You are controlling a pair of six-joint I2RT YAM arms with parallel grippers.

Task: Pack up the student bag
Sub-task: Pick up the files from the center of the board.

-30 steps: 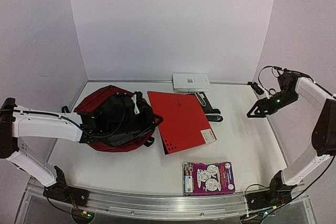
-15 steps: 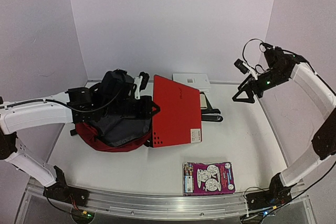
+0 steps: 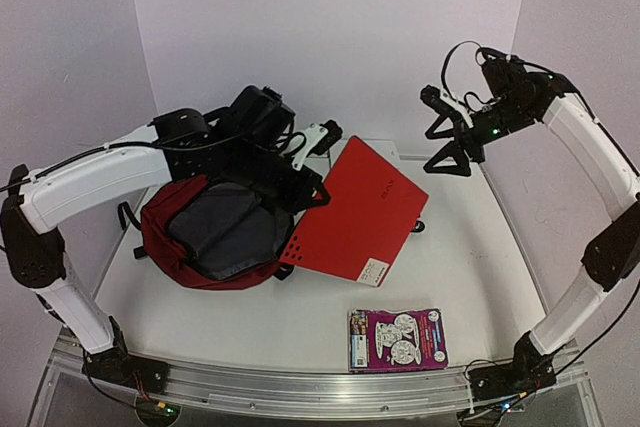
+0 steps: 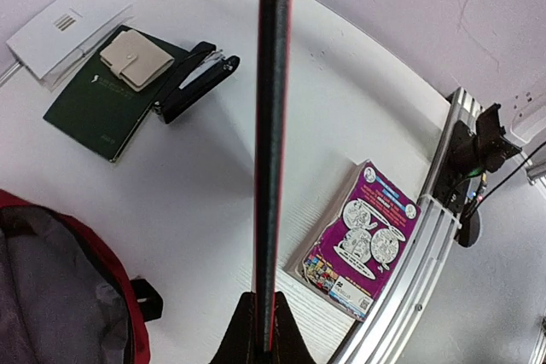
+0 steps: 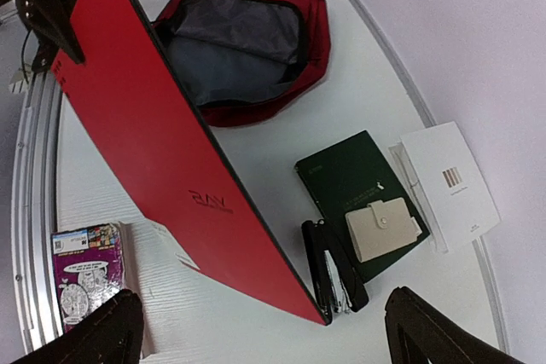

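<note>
Soft matt cloth student bag (image 3: pixel 160 237); smooth matt folder (image 3: pixel 360 212); glossy paper booklet (image 3: pixel 397 339)

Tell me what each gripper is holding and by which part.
The left gripper pinches the flat bright red folder by its edge nearest the dark red fabric backpack. The right gripper is open and empty.

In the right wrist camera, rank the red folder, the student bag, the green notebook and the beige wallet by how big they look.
1. red folder, though it is held up nearer the camera
2. student bag
3. green notebook
4. beige wallet
</note>
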